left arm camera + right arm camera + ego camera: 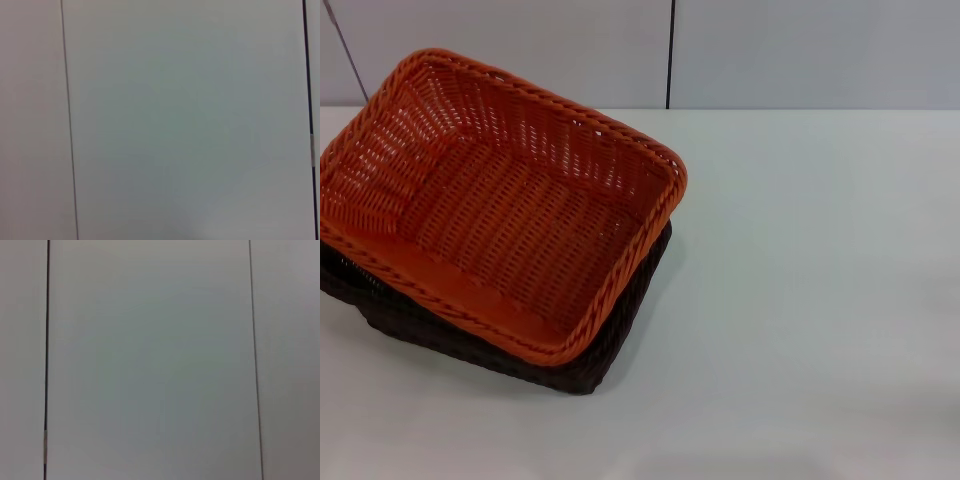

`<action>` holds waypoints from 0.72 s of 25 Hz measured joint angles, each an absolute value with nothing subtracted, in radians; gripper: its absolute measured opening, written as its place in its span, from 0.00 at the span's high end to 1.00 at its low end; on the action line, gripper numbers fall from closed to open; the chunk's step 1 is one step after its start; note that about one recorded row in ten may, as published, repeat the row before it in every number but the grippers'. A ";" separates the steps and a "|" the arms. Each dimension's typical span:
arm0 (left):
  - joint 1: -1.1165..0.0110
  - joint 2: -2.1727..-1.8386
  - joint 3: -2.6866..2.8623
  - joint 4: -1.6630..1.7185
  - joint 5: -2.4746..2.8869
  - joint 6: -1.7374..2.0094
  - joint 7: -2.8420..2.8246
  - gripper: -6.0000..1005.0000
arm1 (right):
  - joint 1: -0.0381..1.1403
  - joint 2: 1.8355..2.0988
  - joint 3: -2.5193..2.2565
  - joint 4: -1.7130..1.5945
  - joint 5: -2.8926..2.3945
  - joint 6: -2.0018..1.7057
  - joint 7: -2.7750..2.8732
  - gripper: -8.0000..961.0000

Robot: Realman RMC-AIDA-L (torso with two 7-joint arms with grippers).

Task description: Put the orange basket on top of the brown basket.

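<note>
The orange basket (500, 210) rests on top of the brown basket (610, 340) at the left of the head view, sitting a little askew. Only the brown basket's near side, left end and right corner stick out from under it. The orange basket has nothing inside. Neither gripper appears in any view. Both wrist views face only pale wall panels with thin dark seams.
A white table (800, 300) stretches to the right of the baskets and in front of them. Behind it stands a pale panelled wall (770, 50) with a dark vertical seam.
</note>
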State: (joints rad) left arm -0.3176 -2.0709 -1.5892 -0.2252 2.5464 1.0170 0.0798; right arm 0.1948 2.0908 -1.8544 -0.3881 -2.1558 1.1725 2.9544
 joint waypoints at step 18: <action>-0.319 -2.071 -1.589 -0.222 2.546 1.017 0.077 0.20 | 0.193 2.091 -1.856 -0.388 -2.155 1.174 2.954 0.22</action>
